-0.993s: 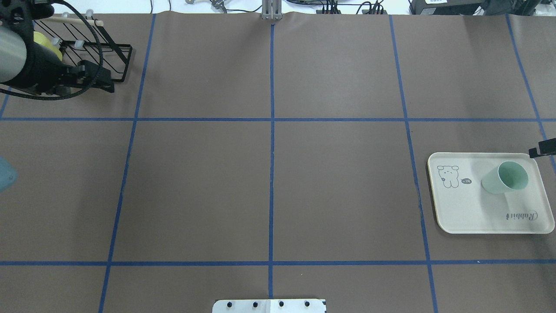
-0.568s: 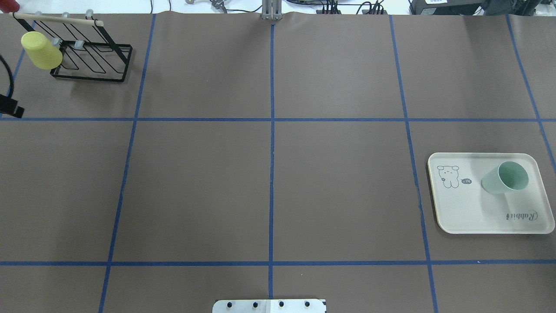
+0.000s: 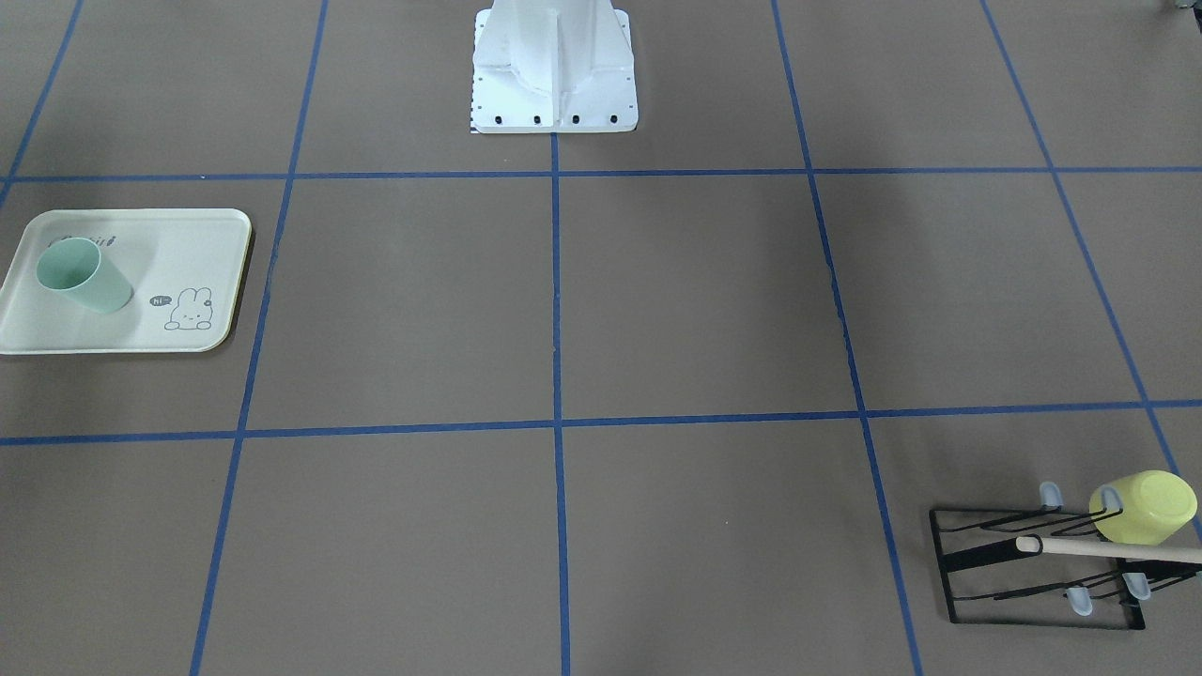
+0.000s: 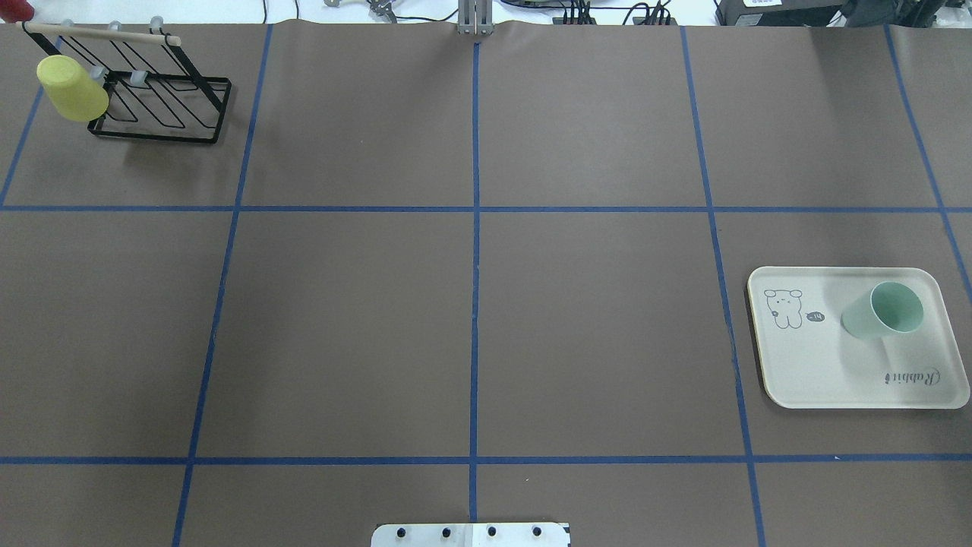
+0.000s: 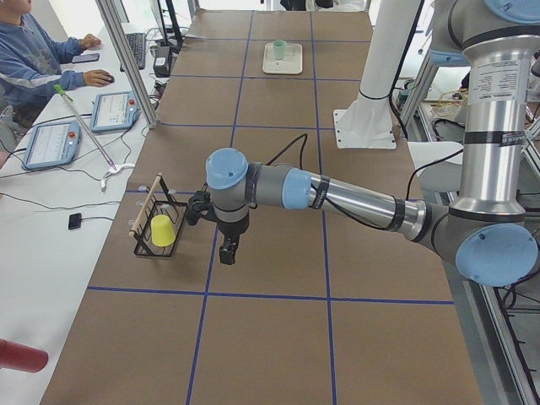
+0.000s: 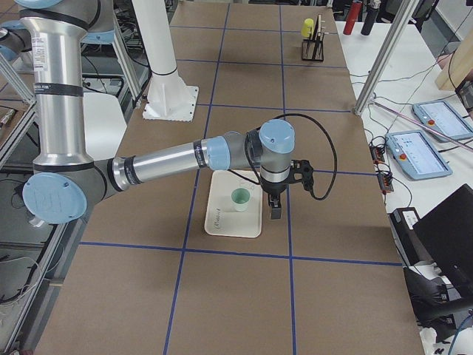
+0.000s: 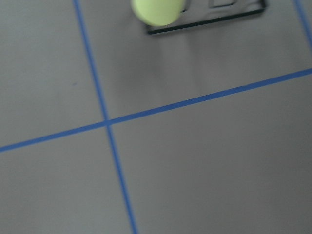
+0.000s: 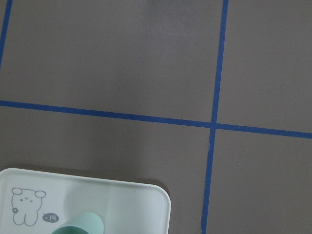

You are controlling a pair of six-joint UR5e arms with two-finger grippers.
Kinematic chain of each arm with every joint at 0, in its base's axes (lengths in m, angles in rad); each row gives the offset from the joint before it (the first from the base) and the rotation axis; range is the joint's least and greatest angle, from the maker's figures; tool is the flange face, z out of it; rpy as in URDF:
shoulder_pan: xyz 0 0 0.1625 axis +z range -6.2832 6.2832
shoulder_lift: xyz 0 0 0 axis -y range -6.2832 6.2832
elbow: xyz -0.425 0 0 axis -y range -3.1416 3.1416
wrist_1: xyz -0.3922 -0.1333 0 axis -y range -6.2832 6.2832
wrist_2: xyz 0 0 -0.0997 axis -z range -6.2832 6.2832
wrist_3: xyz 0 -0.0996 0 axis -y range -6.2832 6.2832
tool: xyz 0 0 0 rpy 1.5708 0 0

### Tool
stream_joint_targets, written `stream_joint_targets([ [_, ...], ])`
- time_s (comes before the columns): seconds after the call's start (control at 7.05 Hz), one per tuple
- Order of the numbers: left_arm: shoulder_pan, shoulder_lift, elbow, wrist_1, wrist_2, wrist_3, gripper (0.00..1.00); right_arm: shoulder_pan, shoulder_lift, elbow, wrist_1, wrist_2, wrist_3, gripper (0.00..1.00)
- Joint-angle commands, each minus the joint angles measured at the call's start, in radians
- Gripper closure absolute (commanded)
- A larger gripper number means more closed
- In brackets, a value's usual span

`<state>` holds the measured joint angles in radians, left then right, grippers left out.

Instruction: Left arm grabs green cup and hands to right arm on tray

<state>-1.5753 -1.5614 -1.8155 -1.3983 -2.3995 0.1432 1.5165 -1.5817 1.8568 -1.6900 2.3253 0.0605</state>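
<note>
The pale mint-green cup (image 4: 883, 310) stands upright on the cream tray (image 4: 805, 365) at the table's right side. It also shows in the front view (image 3: 83, 274), on the tray (image 3: 150, 253), and at the bottom of the right wrist view (image 8: 80, 225). The left gripper (image 5: 228, 251) shows only in the exterior left view, hanging over the table beside the rack; I cannot tell whether it is open. The right gripper (image 6: 275, 210) shows only in the exterior right view, just beside the tray (image 6: 222, 222) and cup (image 6: 240, 198); I cannot tell whether it is open.
A yellow-green cup (image 4: 72, 89) hangs on a black wire rack (image 4: 159, 114) at the far left corner; the left wrist view shows this cup (image 7: 158, 10) too. The white robot base plate (image 4: 471, 534) sits at the near edge. An operator (image 5: 34, 59) sits at a side desk.
The left arm has drawn back from over the rack and out of the overhead view's left edge. The right gripper tip at the right edge has also left the view. Cup and tray have not moved.
</note>
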Motion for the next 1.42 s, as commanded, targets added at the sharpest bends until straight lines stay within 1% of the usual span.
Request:
stream_joint_targets([
  [0.0, -0.025, -0.05, 0.028, 0.01, -0.005, -0.025, 0.01, 0.001, -0.009, 0.002, 0.001, -0.009, -0.004, 0.01],
  [0.14, -0.025, -0.046, 0.016, 0.007, 0.04, -0.027, 0.01, 0.002, -0.018, 0.007, 0.001, -0.003, -0.004, 0.01],
  [0.43, -0.025, -0.014, 0.018, 0.002, 0.039, -0.017, 0.01, 0.002, -0.029, 0.002, 0.006, -0.012, -0.004, 0.01],
  [1.28, -0.025, -0.012, 0.004, -0.001, 0.029, -0.027, 0.0, 0.001, -0.029, 0.001, 0.007, -0.004, 0.004, 0.01],
])
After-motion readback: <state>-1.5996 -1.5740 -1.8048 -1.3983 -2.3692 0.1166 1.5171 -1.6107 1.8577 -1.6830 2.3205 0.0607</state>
